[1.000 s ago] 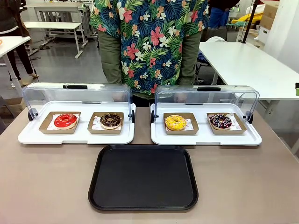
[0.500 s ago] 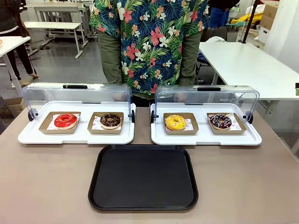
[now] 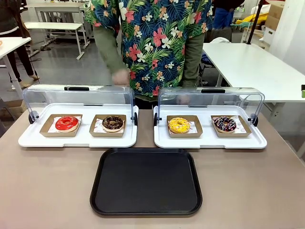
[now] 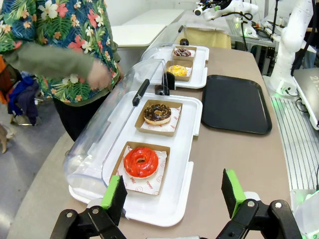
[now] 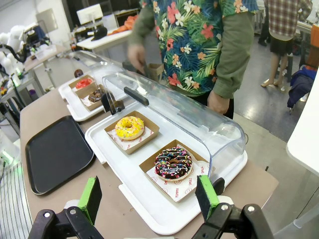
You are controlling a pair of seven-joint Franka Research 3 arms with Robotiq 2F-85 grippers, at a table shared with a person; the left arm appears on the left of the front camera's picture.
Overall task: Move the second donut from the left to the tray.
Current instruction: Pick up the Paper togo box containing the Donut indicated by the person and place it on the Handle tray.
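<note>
the chocolate donut [image 3: 113,123] sits in its cardboard holder [image 3: 95,133] on the left white display tray [image 3: 85,140] — just behind the black tray [image 3: 146,181], not on it. the left gripper [image 4: 174,194] and right gripper [image 5: 148,195] both gape wide — nothing held.

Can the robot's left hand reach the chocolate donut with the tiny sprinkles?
Probably yes. The clear lid is open, so the chocolate donut sits uncovered, and the open left gripper could come down from above.
</note>
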